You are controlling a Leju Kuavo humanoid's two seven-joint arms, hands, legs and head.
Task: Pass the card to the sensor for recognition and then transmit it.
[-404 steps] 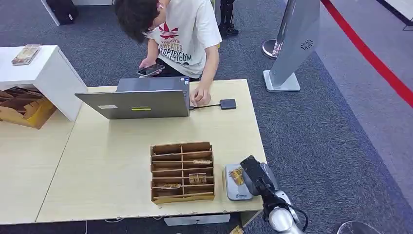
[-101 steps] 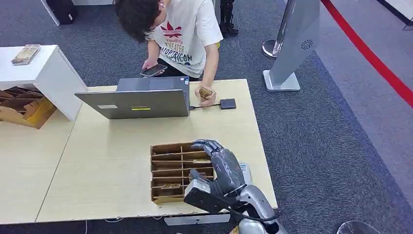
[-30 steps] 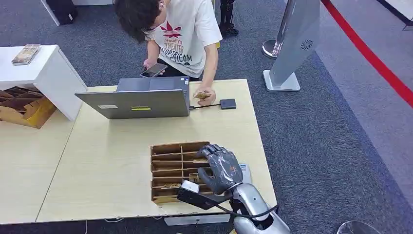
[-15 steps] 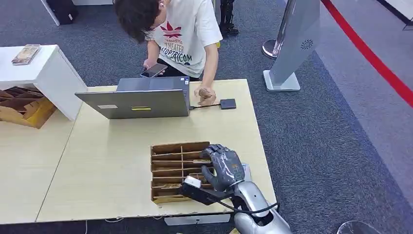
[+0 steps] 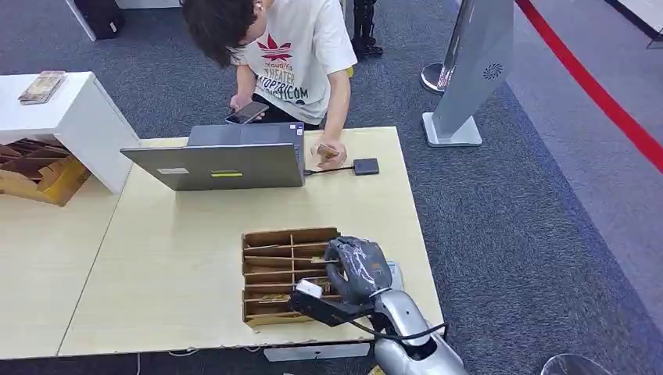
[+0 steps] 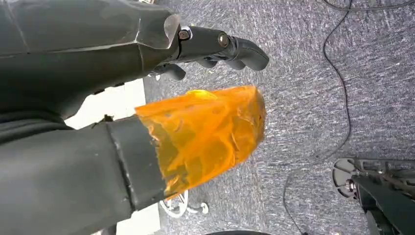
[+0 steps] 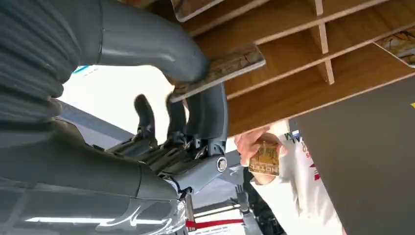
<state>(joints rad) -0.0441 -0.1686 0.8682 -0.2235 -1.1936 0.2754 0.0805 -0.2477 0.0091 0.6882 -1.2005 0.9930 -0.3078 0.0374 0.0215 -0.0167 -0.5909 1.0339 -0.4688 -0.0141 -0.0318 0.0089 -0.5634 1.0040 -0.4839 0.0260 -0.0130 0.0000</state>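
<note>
A brown cardboard organizer (image 5: 270, 262) with several slots lies near the table's front edge. My right hand (image 5: 356, 269) hovers over its right column. In the right wrist view the thumb (image 7: 161, 49) and fingers (image 7: 210, 112) pinch a patterned card (image 7: 230, 63) at a slot of the organizer (image 7: 303, 63). The grey sensor (image 5: 397, 273) lies just right of the organizer, mostly hidden by my hand. My left hand (image 6: 195, 122) hangs over the carpet with its fingers apart, holding nothing.
A person leans over the far table edge and holds another card (image 5: 327, 150) beside an open laptop (image 5: 227, 160) and a small dark hub (image 5: 366, 166). More cards (image 5: 274, 298) sit in other slots. A white cabinet (image 5: 74, 117) stands at the far left.
My right hand has moved up over the organizer's right column and its fingers have closed in. The person's hand has shifted the other card slightly.
</note>
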